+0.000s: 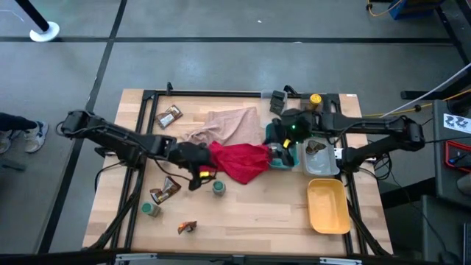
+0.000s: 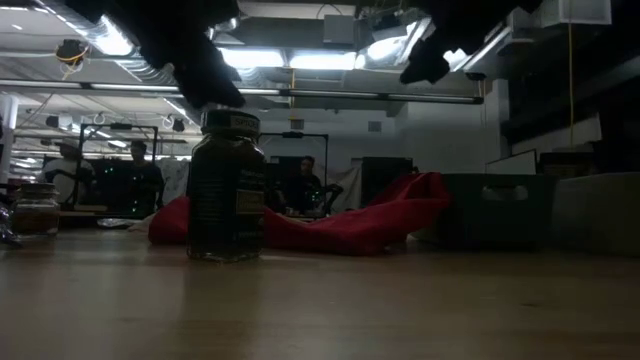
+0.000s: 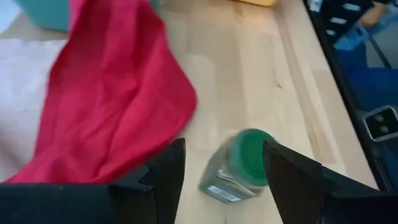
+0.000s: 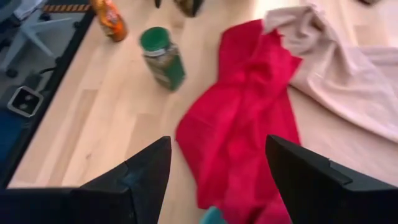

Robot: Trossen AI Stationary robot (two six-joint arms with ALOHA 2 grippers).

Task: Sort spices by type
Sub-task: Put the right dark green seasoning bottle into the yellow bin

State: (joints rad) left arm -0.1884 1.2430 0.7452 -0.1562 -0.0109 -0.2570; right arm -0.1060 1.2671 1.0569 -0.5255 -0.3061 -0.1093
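Small green-lid jar [image 3: 239,167] standing on the worktop [image 1: 257,210], hard, smooth, likely slippery. Left gripper [image 3: 224,171] jaws part open above it. Best squeezed at the sides, under the lid.

The crumpled red cloth [image 1: 241,161] is covering part of the pale beige cloth [image 1: 228,125] and running off the edge of both wrist views. The small green-lidded glass jar [image 3: 239,167] is blurring in the left wrist view, its label too smeared to read. In the low view the dark arms are being cut off at the top, and a dim jar [image 2: 35,208] is sitting fully in frame. What is lying in the clear plastic tray [image 1: 321,158] is too small to name, perhaps a brown sachet.
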